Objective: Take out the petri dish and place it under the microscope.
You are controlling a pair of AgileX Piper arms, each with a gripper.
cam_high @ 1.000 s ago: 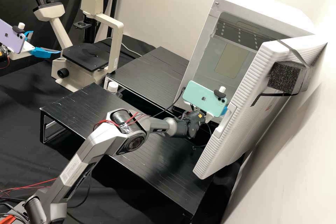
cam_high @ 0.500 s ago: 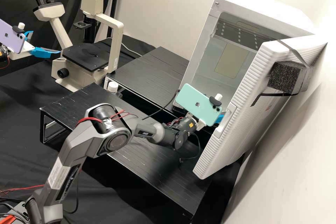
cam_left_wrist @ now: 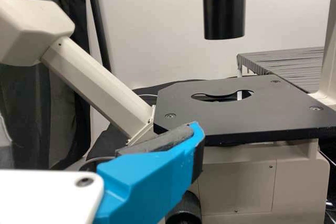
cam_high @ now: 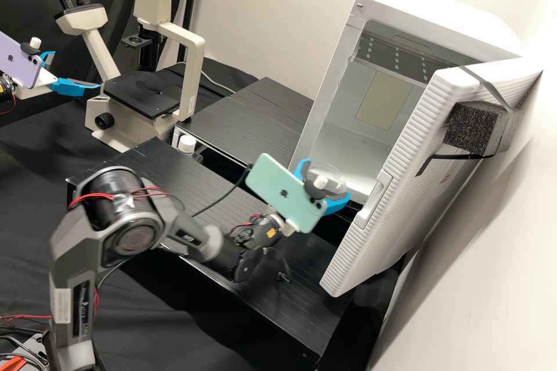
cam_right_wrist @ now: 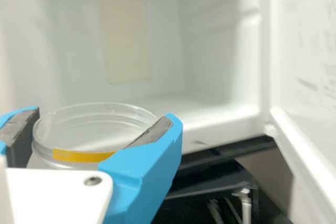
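Observation:
In the high view my right gripper (cam_high: 325,181) is just outside the incubator's open front, shut on a clear round petri dish (cam_high: 334,173). The right wrist view shows the dish (cam_right_wrist: 92,132), with a yellow strip on its side, between both pads of the right gripper (cam_right_wrist: 101,119). My left gripper (cam_high: 75,69) stands open and empty at the high view's left, beside the microscope (cam_high: 193,78). In the left wrist view a finger of the left gripper (cam_left_wrist: 152,177) lies before the microscope's black stage (cam_left_wrist: 247,114), below a black cylinder.
The white incubator (cam_high: 355,46) has its door (cam_high: 400,168) swung open at the right. Low black racks (cam_high: 249,122) stand between it and the microscope. A white-capped bottle (cam_high: 187,145) sits by the racks' edges.
My right arm has drawn back from the incubator toward the high view's lower left, bringing the gripper and petri dish into sight outside the opening. The left arm has kept still.

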